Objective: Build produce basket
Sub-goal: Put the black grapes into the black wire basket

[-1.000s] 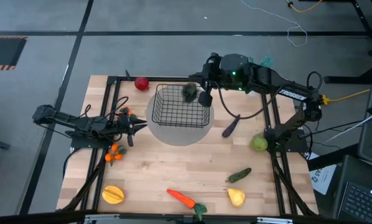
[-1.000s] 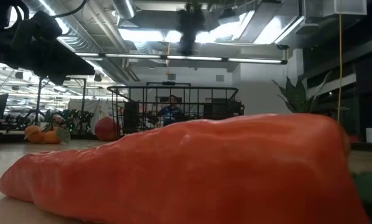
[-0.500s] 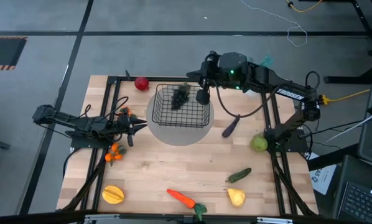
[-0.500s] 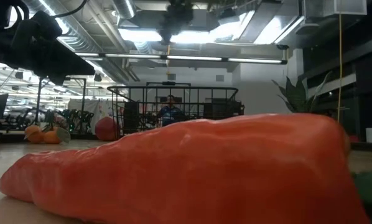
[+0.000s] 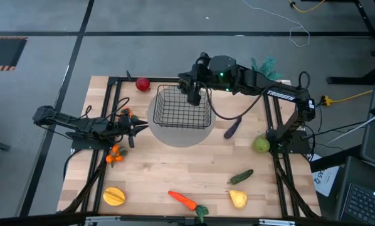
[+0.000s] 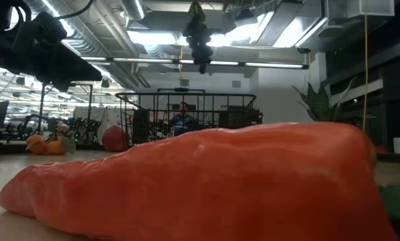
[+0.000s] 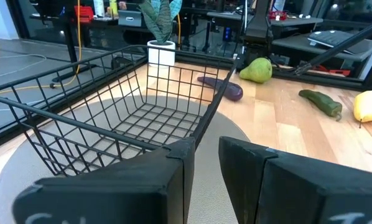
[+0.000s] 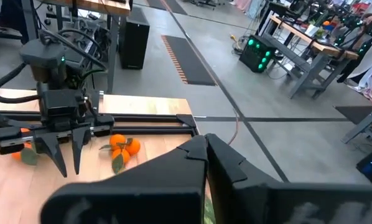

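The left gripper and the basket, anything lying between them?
No. In the high view the stretch from the left gripper to the basket is just the grey mat.

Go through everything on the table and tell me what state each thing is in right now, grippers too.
basket: upright on the grey mat, empty
grapes: hanging from the right gripper above the basket
right gripper: shut on the grapes
left gripper: fingers slightly apart, holding nothing, beside the basket
apple: loose on the table
eggplant: lying loose
carrot: lying loose
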Controlling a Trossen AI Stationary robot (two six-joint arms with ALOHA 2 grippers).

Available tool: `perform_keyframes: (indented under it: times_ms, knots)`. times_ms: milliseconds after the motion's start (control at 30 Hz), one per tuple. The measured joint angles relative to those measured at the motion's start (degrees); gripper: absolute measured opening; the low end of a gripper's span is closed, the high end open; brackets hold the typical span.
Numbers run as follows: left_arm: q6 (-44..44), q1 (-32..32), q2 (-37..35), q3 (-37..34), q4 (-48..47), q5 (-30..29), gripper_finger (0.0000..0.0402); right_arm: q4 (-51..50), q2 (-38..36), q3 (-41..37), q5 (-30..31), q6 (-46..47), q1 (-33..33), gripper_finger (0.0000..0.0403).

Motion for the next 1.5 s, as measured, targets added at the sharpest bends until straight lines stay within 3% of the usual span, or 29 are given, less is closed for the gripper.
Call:
perform_keyframes:
  times_ms: [1500]
  knots:
    - [0.02,0.0,0.0,0.01,0.0,0.0,0.0064,0.93,-1.6,0.0,-0.09,0.02,0.02,0.0]
